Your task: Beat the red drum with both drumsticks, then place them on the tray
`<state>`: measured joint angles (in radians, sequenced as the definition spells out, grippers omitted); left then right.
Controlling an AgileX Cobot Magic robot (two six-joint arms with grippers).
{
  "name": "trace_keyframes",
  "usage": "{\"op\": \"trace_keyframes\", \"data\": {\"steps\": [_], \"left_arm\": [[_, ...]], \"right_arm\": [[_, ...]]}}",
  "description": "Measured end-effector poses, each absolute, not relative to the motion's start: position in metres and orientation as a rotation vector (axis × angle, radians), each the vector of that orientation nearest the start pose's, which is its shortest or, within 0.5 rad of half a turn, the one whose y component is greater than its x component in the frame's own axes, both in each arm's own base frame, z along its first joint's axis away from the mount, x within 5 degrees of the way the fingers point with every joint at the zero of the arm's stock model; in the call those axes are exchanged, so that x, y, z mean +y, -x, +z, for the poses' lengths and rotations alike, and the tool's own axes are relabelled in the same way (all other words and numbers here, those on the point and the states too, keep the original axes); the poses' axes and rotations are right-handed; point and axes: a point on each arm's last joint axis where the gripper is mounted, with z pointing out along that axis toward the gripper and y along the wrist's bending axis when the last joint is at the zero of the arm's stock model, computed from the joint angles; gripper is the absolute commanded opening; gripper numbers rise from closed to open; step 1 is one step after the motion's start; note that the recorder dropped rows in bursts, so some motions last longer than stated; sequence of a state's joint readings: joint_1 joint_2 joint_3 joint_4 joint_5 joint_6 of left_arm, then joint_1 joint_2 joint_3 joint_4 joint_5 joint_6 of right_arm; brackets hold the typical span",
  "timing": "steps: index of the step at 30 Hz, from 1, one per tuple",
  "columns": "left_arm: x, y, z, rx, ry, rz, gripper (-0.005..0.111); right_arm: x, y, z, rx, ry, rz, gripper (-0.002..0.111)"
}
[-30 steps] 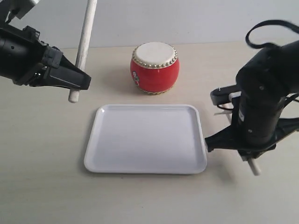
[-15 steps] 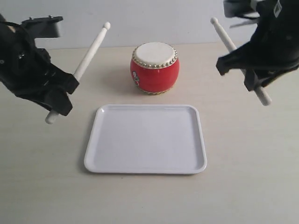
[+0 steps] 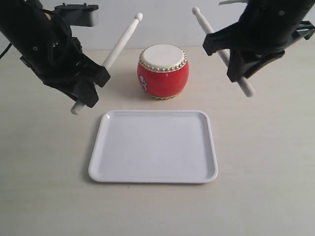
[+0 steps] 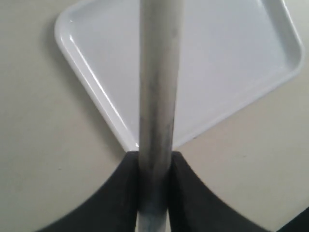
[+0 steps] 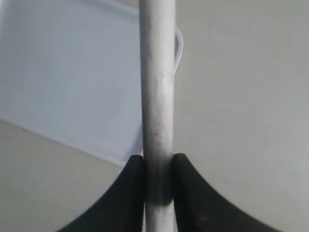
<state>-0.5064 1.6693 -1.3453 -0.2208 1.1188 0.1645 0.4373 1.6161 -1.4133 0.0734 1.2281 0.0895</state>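
Observation:
The red drum point(image 3: 163, 72) with its cream skin stands behind the white tray point(image 3: 153, 146). My left gripper point(image 3: 91, 83) is shut on one pale drumstick point(image 3: 120, 43), whose rounded tip points up and toward the drum from the left. On the other side, my right gripper point(image 3: 231, 56) is shut on the second drumstick point(image 3: 204, 23), its tip raised above the drum's right. Both tips hang in the air, clear of the skin. In the left wrist view the drumstick point(image 4: 157, 87) sits between the black fingers point(image 4: 123, 188) over the tray point(image 4: 231, 63). The right wrist view shows the drumstick point(image 5: 157, 96) clamped likewise beside the tray point(image 5: 67, 72).
The pale tabletop point(image 3: 266, 162) lies bare around the tray and drum. A light wall point(image 3: 162, 19) closes the back. Both black arms lean in over the table's far corners.
The right arm has swung up and inward and the left gripper has turned, bringing the drumstick tips from wide apart to either side above the drum. The right arm rose from beside the tray.

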Motion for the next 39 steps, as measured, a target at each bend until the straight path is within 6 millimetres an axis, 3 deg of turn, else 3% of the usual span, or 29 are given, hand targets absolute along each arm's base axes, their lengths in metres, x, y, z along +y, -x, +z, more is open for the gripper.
{"op": "trace_keyframes", "data": {"steps": [4, 9, 20, 30, 39], "left_arm": [[-0.185, -0.307, 0.274, 2.845, -0.92, -0.267, 0.0], [-0.194, -0.322, 0.268, 2.852, -0.911, -0.275, 0.0], [-0.199, -0.331, 0.257, 2.82, -0.887, -0.284, 0.0], [-0.2, -0.332, 0.239, 2.916, -0.914, -0.269, 0.0], [-0.176, -0.344, 0.23, 2.981, -0.816, -0.267, 0.0]], "right_arm": [[0.153, -0.319, 0.306, 2.888, 0.441, 0.255, 0.0], [0.167, -0.335, 0.307, 2.881, 0.412, 0.393, 0.0], [0.171, -0.342, 0.29, 2.921, 0.443, 0.374, 0.0], [0.176, -0.353, 0.257, 3.0, 0.463, 0.32, 0.0], [0.178, -0.354, 0.253, 3.013, 0.46, 0.338, 0.0]]}}
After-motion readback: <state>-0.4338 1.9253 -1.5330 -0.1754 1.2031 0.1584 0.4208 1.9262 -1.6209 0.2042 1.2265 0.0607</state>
